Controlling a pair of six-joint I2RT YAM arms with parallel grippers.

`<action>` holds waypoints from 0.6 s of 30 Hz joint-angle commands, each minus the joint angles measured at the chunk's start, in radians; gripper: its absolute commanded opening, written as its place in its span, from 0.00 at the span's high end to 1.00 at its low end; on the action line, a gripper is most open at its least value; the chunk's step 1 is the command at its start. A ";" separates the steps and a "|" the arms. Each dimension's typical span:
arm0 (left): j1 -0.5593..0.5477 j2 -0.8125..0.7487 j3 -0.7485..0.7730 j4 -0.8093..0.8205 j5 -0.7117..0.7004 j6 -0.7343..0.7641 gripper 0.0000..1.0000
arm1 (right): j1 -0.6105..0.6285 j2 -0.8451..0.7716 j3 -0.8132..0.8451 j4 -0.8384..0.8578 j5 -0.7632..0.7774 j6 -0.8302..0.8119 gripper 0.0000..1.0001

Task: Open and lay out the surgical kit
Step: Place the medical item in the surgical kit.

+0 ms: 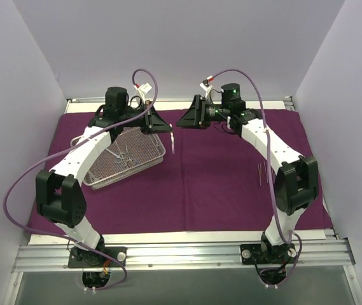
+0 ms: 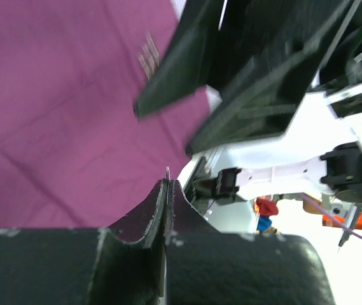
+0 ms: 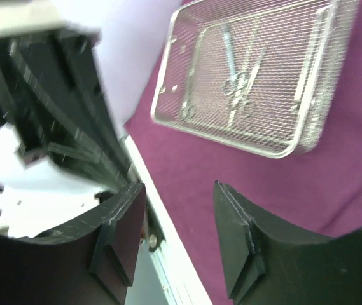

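The dark purple cloth wrap [image 1: 219,184] lies spread flat over the table. The silver wire-mesh tray [image 1: 153,159] sits on its left part with several small scissor-like instruments [image 1: 123,154] inside; the tray [image 3: 308,136] and instruments [image 3: 238,95] also show in the right wrist view. My left gripper [image 1: 167,129] hovers by the tray's far right corner, shut on a slim metal instrument [image 1: 173,143] that hangs down; its tip [image 2: 167,171] sticks out between the jaws [image 2: 167,185]. My right gripper [image 1: 182,120] faces it closely, open and empty [image 3: 177,190]. Two thin instruments [image 1: 261,173] lie on the cloth at right.
White walls close in the table on three sides. A metal rail [image 1: 181,254] runs along the near edge by the arm bases. The left gripper's black body [image 3: 53,95] fills the upper left of the right wrist view.
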 commanded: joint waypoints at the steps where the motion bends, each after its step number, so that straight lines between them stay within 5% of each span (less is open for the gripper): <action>1: 0.021 -0.028 -0.020 0.197 0.063 -0.107 0.98 | 0.001 -0.108 -0.044 0.158 -0.141 0.088 0.52; 5: 0.032 -0.011 -0.048 0.360 0.101 -0.216 0.98 | 0.011 -0.114 -0.078 0.286 -0.197 0.159 0.52; 18: 0.033 -0.013 -0.083 0.552 0.133 -0.352 0.98 | 0.044 -0.067 -0.052 0.258 -0.209 0.153 0.59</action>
